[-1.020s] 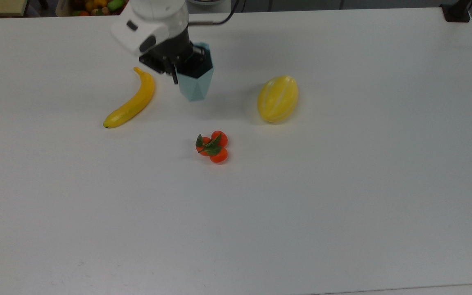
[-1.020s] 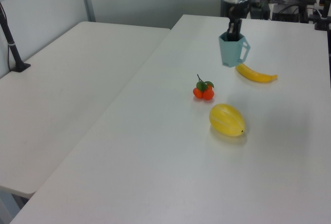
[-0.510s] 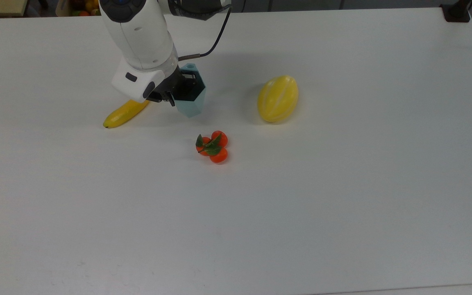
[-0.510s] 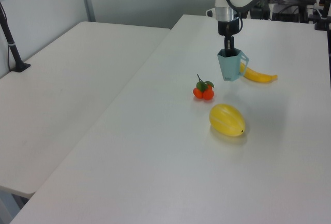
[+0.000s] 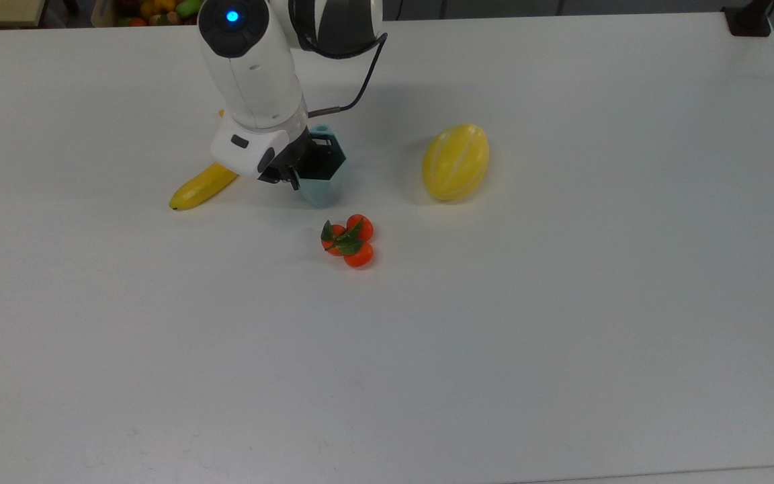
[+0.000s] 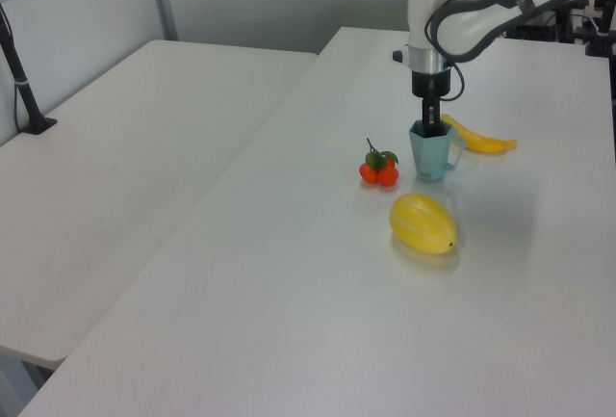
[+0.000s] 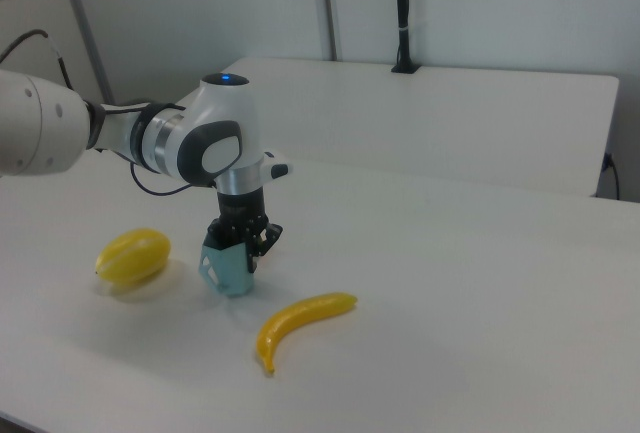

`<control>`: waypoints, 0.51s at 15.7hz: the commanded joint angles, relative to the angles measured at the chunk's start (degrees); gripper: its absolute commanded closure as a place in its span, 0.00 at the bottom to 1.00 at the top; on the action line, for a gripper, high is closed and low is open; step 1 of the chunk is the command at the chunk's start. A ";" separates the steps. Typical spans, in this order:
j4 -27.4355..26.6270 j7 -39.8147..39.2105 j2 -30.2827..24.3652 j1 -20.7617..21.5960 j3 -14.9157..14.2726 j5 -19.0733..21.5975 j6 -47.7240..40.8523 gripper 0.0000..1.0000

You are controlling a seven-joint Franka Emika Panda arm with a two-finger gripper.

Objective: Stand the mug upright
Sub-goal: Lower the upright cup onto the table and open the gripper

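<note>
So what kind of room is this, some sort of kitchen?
More likely a robot test lab. A white arm's claw holds a mug on a bare white table, with a banana, melon and small oranges laid out like props. Plain partition walls stand behind.

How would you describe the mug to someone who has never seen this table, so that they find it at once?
On the white table, look under the robot's gripper. The mug stands there upright; in the top view it is between the banana on its left and the yellow melon on its right, just behind the cluster of small oranges. It is the only pale blue, faceted item; its neighbours are fruit.
</note>
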 commanded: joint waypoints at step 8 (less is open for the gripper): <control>-4.12 0.17 -5.11 1.25 0.10 1.16 1.97 0.17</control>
